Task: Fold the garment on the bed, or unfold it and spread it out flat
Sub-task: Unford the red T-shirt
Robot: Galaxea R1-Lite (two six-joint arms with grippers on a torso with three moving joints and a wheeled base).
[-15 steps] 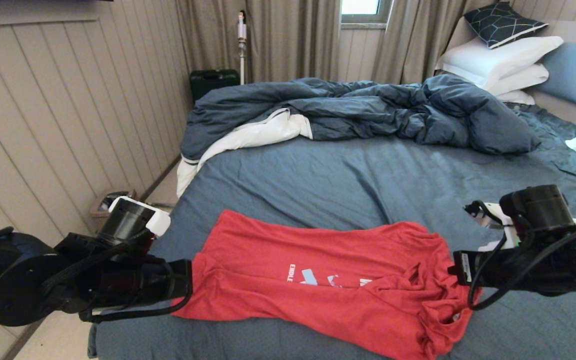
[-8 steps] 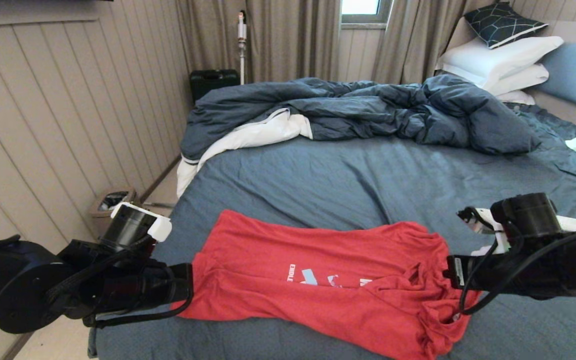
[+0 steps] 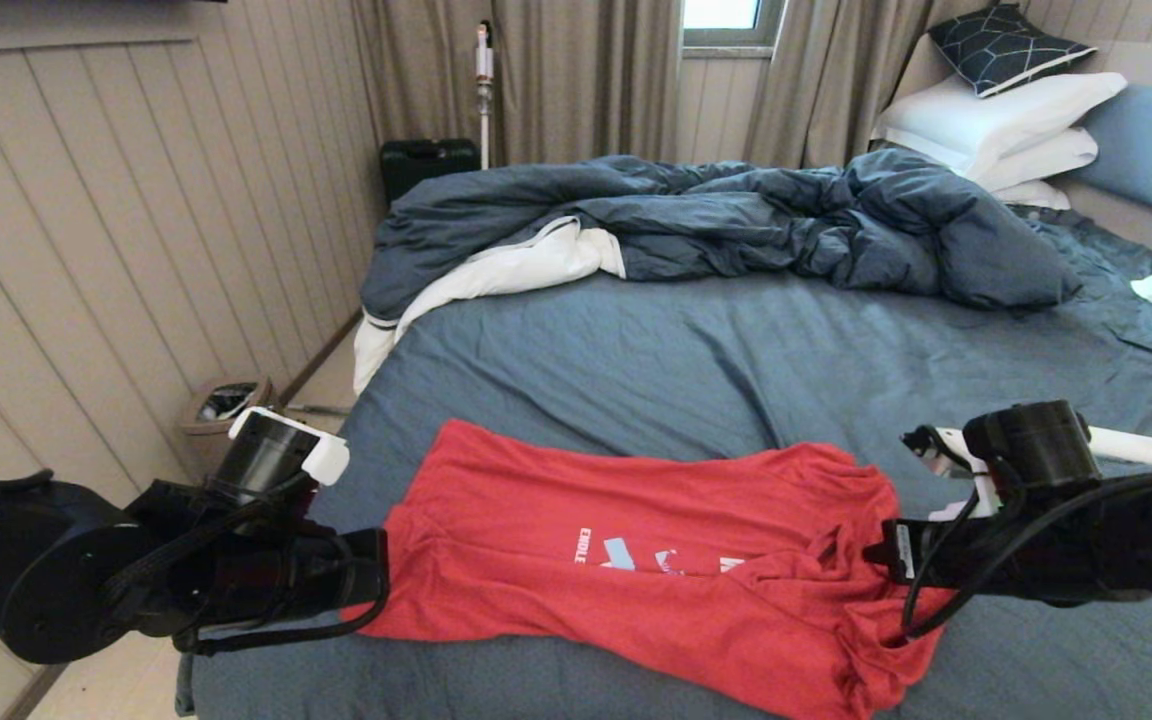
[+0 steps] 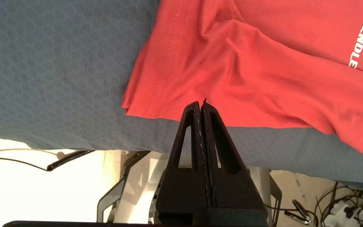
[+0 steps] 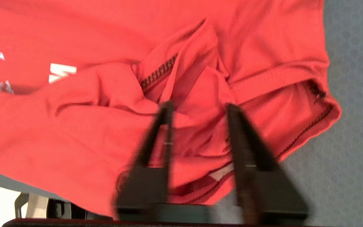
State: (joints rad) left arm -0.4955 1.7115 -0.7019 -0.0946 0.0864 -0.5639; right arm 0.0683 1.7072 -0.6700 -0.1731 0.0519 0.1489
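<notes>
So the red T-shirt lay stretched across the near edge of the bed, long axis running side to side, straight from one gripper to the other. Hem end was toward the left arm, collar end toward the right.

Closest to the fingers on the left: the left gripper was pressed fully closed, tips right at the hem-side edge of the shirt. I honestly couldn't tell whether any cloth was caught between them or they were just sitting against it. The hem corner sat just off to one side of the tips.

The right gripper was different, fingers only partly open with nothing gripped, parked over the bunched-up collar and shoulder folds. That crumpled bit lay right between and just ahead of the fingers.

My guess is the next move hinges on that right end, since it's the messy one and the open fingers already straddled it.

Farther out past both grippers was bare sheet, then the rumpled duvet, well apart from the shirt.
</notes>
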